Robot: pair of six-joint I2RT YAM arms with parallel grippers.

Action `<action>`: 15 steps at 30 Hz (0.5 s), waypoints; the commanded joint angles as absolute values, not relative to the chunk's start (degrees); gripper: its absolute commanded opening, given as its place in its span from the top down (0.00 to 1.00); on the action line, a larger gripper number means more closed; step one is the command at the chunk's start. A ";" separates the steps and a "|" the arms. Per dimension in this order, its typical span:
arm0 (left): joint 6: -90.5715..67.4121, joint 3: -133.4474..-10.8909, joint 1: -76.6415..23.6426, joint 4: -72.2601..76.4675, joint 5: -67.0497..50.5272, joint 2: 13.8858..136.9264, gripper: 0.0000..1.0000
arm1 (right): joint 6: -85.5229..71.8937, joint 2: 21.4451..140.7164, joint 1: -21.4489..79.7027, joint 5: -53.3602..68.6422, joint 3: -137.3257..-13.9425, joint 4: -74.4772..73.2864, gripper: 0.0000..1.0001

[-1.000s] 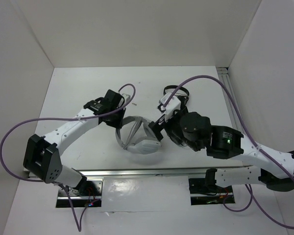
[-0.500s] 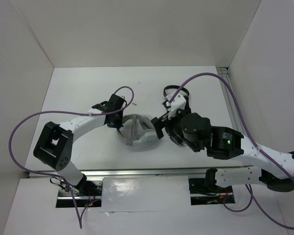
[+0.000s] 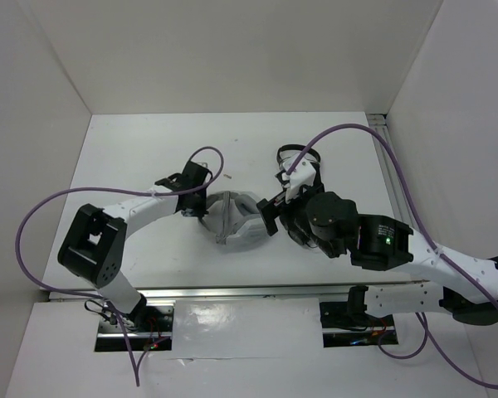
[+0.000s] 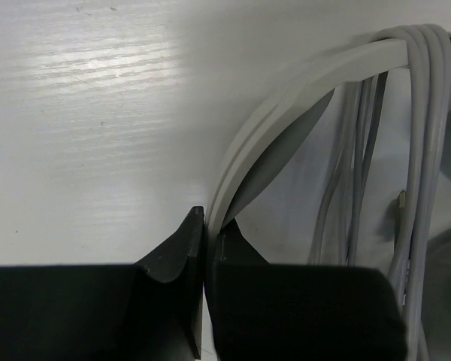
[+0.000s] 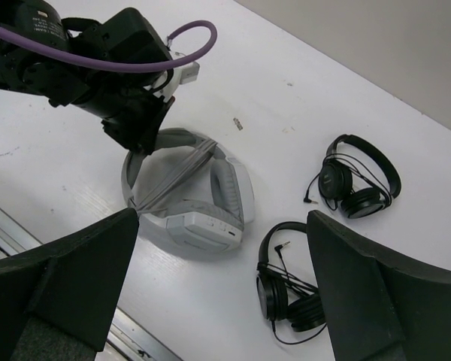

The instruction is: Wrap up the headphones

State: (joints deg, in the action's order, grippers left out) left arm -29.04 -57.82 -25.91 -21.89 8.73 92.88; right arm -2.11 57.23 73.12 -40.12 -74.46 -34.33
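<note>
The light grey headphones (image 3: 232,222) lie on the white table between the arms. They also show in the right wrist view (image 5: 210,199). Their thin grey cable (image 5: 173,171) runs in several loops across the headband and shows in the left wrist view (image 4: 425,113). My left gripper (image 3: 196,197) is shut on the headband (image 4: 286,98) at its left end, with the band pinched between the jaws (image 4: 209,226). My right gripper (image 3: 280,199) is open and empty. It hovers high above the table to the right of the headphones (image 5: 222,222).
Two small black headphones lie to the right of the grey pair, one far (image 5: 357,180) and one near (image 5: 289,289). In the top view one (image 3: 297,157) shows beyond the right wrist. A metal rail (image 3: 232,292) runs along the near table edge. White walls enclose the table.
My left gripper has moved a little right and lower with the headband, and the left arm's elbow has dropped. The headphones have gathered into a tighter shape. The right arm has barely moved.
</note>
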 commanded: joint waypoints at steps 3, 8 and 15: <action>-32.78 -61.69 -22.86 -17.84 7.65 95.70 1.00 | -3.08 56.07 73.39 -41.40 -74.79 -34.01 0.00; -32.78 -73.55 -20.57 -19.42 7.65 104.75 1.00 | -4.74 56.68 73.39 -40.26 -75.41 -35.33 0.00; -34.19 -90.60 -19.42 -25.74 9.93 118.02 1.00 | -5.98 56.07 73.39 -37.97 -73.48 -35.42 0.00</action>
